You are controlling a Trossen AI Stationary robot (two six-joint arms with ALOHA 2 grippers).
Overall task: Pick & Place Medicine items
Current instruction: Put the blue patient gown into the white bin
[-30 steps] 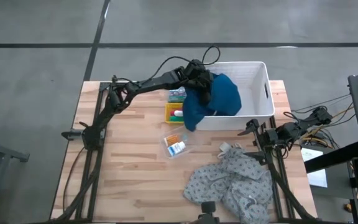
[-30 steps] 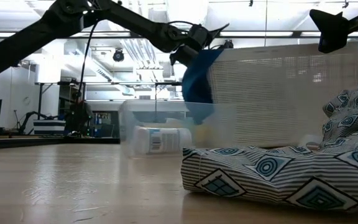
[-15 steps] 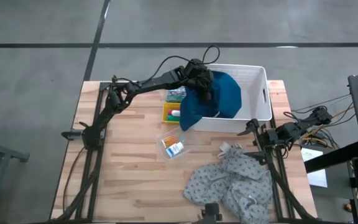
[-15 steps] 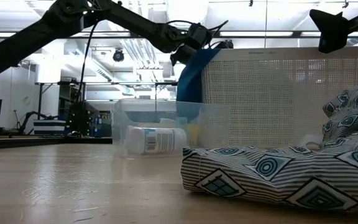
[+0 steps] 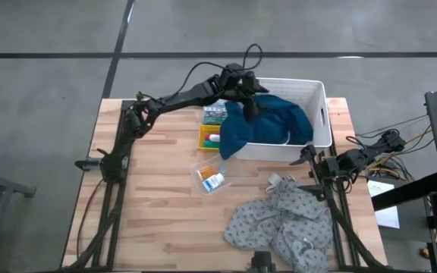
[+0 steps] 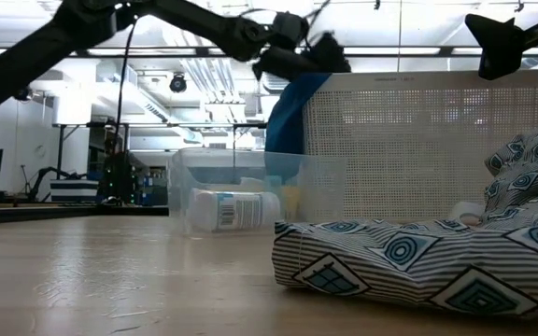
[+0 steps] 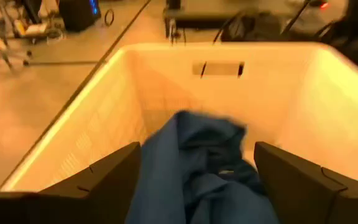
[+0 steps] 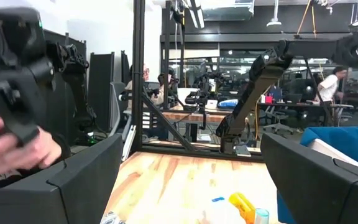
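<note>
A dark blue cloth lies spread in the white basket, and one part of it hangs over the basket's left wall. My left gripper hovers open just above the cloth, a finger on either side of it, touching nothing. Left of the basket sit the medicine items: a clear tray with green and white pieces, a yellow-orange pack and a clear container with a white-and-blue bottle lying on its side. My right gripper waits open at the table's right edge.
A grey dotted cloth lies crumpled on the near right of the table and fills the low view's foreground. The basket's mesh wall stands behind it. Bare wood shows on the table's near left.
My left gripper has let go of the blue cloth and risen above the basket, tipping up a little. The cloth, bunched at the basket's left wall before, has dropped and spread toward the right inside the basket. One part still hangs over the left wall.
</note>
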